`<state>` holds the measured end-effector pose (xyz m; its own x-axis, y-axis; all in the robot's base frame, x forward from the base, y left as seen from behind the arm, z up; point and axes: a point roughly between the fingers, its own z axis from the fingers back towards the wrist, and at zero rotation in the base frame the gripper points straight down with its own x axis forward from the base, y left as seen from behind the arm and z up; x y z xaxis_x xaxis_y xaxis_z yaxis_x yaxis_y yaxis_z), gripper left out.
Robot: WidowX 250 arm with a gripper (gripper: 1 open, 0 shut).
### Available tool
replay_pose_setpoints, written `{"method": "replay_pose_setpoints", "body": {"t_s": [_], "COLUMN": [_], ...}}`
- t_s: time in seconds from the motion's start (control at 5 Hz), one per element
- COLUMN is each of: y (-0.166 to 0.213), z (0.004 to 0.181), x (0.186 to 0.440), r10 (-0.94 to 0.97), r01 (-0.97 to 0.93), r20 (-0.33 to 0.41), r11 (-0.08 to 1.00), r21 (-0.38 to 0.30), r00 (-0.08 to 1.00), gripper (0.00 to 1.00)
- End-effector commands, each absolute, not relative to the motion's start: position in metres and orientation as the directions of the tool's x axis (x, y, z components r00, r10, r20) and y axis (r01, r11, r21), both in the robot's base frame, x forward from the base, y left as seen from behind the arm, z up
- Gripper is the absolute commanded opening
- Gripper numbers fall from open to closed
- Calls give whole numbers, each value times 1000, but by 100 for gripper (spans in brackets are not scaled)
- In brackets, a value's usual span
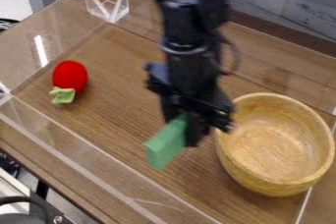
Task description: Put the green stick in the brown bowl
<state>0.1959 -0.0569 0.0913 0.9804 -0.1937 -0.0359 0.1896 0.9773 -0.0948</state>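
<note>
From my remote seat I see the black pincer (pixel 197 122) pointing straight down, its fingers closed narrowly on the upper end of the flat, plain light-green rectangular stick (pixel 167 144). The stick hangs tilted from the grip, its lower end toward the near left, clear of the brown wooden tabletop (pixel 92 140). It sits just left of the large round light-tan wooden bowl (pixel 274 141), close to the bowl's left rim but not over its hollow, as far as I can judge. The bowl stands on the right side of the table, and I see nothing inside it. Well apart on the far left lies a red ball-like toy with a green leafy base (pixel 66 78). A clear plastic wall (pixel 33 130) borders the table.
</note>
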Motion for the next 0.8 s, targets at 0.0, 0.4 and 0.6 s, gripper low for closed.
{"method": "replay_pose_setpoints", "body": {"t_s": [0.0, 0.4, 0.6], "y": [-87, -123, -134], "z": [95, 89, 84], "x": [200, 215, 234], "r10": [-152, -161, -160], "r01": [151, 160, 159], "r20": [-4, 1, 1], "r11": [983, 982, 981], "r21": [-106, -100, -110], "r00": [988, 987, 987], "gripper": [0, 0, 0]}}
